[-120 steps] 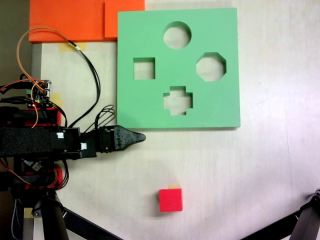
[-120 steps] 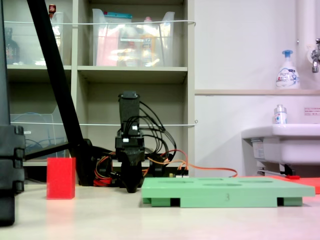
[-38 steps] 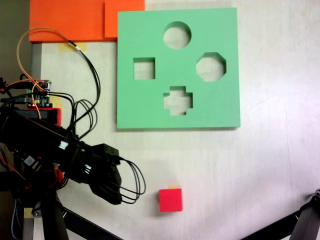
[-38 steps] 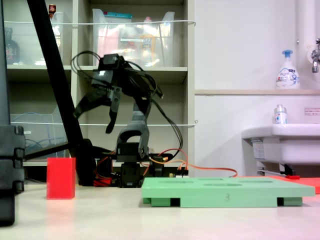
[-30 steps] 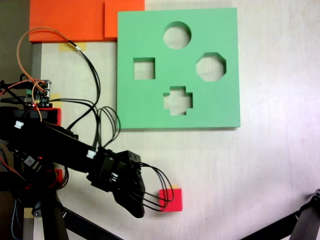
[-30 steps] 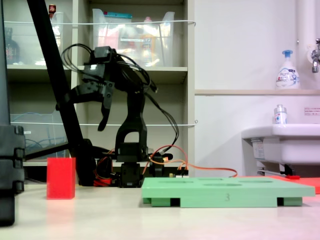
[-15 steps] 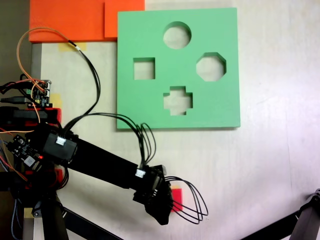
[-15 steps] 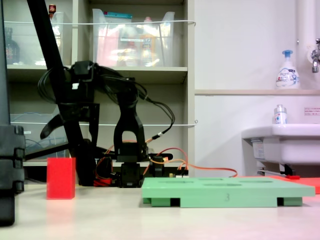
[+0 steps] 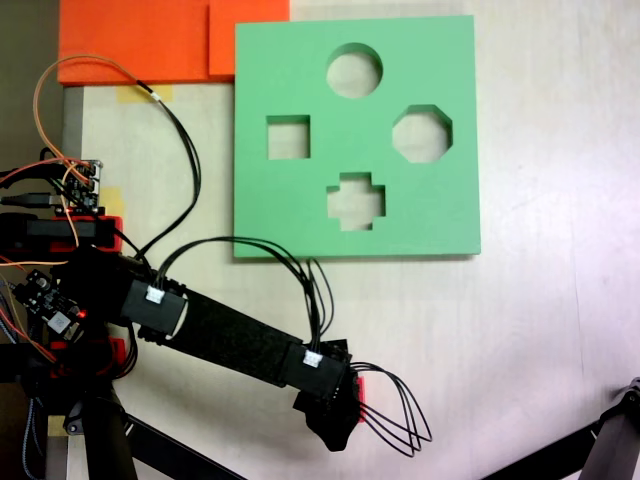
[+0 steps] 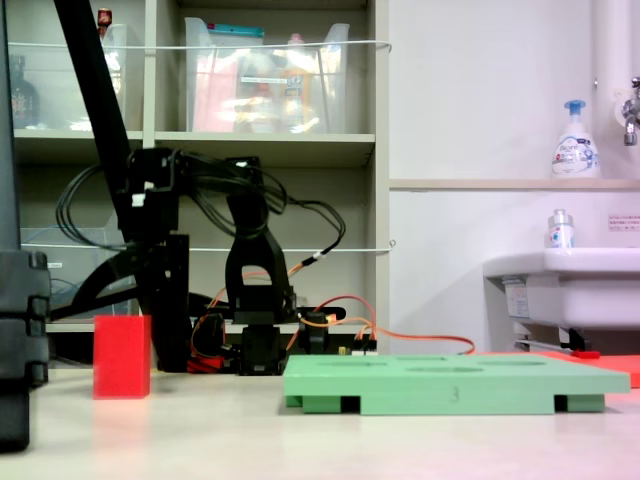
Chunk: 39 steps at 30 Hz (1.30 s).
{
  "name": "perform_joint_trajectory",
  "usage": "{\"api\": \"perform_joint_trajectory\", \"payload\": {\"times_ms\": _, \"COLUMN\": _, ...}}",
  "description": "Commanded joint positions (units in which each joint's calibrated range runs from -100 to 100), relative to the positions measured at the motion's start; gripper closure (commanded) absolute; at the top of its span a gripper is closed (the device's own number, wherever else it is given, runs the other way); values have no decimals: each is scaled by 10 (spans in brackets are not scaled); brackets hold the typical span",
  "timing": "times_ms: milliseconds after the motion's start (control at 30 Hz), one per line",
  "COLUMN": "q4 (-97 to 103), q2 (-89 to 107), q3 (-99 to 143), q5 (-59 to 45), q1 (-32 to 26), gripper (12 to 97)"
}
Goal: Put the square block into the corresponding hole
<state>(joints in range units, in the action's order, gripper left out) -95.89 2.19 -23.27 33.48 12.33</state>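
The square block [image 10: 122, 356], a red cube, stands on the table at the left of a fixed view. From above, only a red sliver of the block [image 9: 358, 384] shows beside the black gripper [image 9: 334, 418], which hangs right over it. From the side, the gripper [image 10: 130, 298] sits just above the cube with its jaws spread, open and holding nothing. The green foam board [image 9: 300, 215] lies flat further up the table, and its square hole [image 9: 288, 137] is the left cutout. I also see the board [image 10: 455, 383] edge-on at the right.
The board also has a round [image 9: 354, 70], an octagonal [image 9: 421, 133] and a cross-shaped cutout [image 9: 356, 200]. Orange foam sheets [image 9: 150, 40] lie at the top left. Black tripod legs [image 9: 600, 450] reach in at the bottom corners. Cables loop around the arm.
The arm has swung from beside the board down and across to the red cube. Its gripper has opened and risen a little, low over the cube. Cube and board have not moved.
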Motion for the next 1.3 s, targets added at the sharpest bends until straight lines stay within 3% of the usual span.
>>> {"api": "perform_joint_trajectory", "payload": {"times_ms": 0, "q4": 25, "q2": -5, "q3": -32, "q5": -1, "q1": 0, "gripper": 352}}
{"api": "perform_joint_trajectory", "payload": {"times_ms": 233, "q4": 43, "q2": -46, "q3": -34, "q5": -2, "q1": 0, "gripper": 370}}
{"api": "perform_joint_trajectory", "payload": {"times_ms": 433, "q4": 43, "q2": -54, "q3": -34, "q5": -1, "q1": 3, "gripper": 552}}
{"api": "perform_joint_trajectory", "payload": {"times_ms": 800, "q4": 35, "q2": -58, "q3": -24, "q5": 6, "q1": 12, "gripper": 766}}
{"api": "perform_joint_trajectory", "payload": {"times_ms": 1267, "q4": -18, "q2": -12, "q3": -24, "q5": 19, "q1": 14, "gripper": 799}}
